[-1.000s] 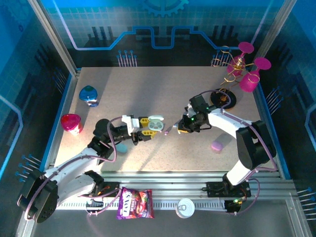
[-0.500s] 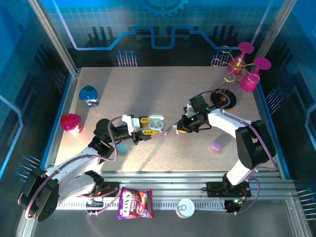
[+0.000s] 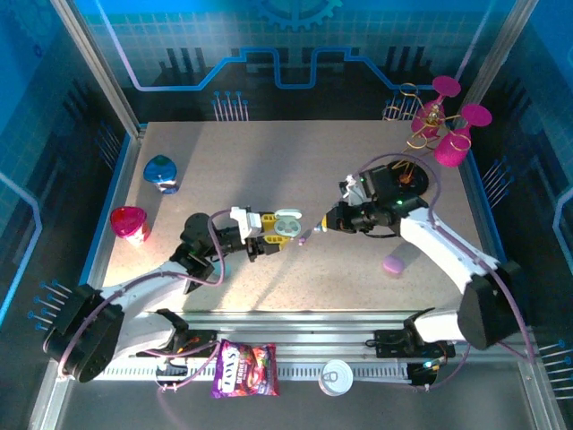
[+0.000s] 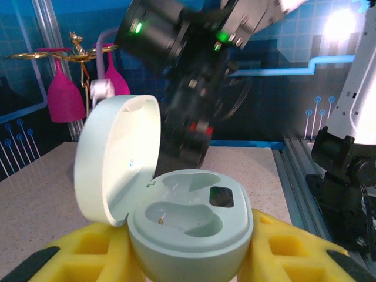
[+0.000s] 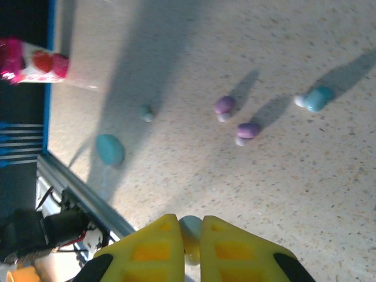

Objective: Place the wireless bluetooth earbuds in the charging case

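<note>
the charging case (image 4: 188,229), a pale green pebble, is held over the table (image 3: 269,152) by the left gripper (image 4: 191,261). the gripper's yellow pads are clamped on the case's lower half from either side. the lid (image 4: 114,158) is swung up and open to the left of the fingers. the two moulded wells face up; one shows a dark patch and the other looks bare. the right gripper (image 5: 190,223) points at the left one, its tip just off the case's open side and not touching it. from the left wrist it looms blurred right behind the lid. its yellow pads are pressed together on a pale green-white earbud (image 5: 190,236), pinched at the very tips. back along the right gripper's forearm, on its outer side, a purple case (image 3: 394,264) lies on the table. ahead of the right fingertips and off to their left lies a blue case (image 5: 110,148). smaller things lie loose on the table ahead of those fingertips. two purple earbuds (image 5: 224,107) sit close together but apart, with a blue earbud (image 5: 317,98) farther right. a tiny whitish earbud (image 5: 146,111) sits to the left, between the purple pair and the blue case.
</note>
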`<state>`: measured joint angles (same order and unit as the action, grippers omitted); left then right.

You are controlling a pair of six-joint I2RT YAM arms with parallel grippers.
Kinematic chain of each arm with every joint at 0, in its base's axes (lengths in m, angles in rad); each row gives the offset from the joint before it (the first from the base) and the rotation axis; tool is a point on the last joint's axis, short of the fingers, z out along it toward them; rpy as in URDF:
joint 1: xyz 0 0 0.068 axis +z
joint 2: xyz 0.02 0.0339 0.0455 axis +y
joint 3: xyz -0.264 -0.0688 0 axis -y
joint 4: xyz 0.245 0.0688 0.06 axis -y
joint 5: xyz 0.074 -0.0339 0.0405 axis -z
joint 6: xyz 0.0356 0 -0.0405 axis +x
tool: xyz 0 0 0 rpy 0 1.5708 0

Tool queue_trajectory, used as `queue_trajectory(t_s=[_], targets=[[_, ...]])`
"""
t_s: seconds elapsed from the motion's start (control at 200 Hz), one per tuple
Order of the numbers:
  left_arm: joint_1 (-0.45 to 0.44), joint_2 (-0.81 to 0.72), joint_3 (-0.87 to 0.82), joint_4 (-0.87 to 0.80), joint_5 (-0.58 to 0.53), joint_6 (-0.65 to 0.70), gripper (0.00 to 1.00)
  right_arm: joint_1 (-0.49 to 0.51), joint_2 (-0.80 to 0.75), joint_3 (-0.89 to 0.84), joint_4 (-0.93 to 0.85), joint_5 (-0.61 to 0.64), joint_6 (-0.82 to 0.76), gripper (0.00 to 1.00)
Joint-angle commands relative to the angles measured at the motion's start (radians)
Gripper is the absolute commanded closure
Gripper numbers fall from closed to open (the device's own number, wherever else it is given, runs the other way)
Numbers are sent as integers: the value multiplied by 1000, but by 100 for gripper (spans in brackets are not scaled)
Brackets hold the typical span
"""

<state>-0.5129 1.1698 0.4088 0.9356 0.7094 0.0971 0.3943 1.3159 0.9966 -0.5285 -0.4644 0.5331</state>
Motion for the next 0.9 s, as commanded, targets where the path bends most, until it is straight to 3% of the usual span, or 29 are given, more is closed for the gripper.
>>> queue_trajectory(t_s=[0.0, 0.305, 0.59, 0.896], targets=[[10, 44, 1, 129, 44, -47, 80, 16, -101, 50, -78, -77, -86, 91], [24, 136, 43, 199, 101, -122, 80, 103, -211, 123, -5, -198, -115, 91], [24, 104, 57, 126, 156, -136, 80, 229, -154, 181, 29, -159, -200, 91], [24, 67, 61, 111, 179, -167, 80, 252, -124, 195, -21, -85, -255, 92]])
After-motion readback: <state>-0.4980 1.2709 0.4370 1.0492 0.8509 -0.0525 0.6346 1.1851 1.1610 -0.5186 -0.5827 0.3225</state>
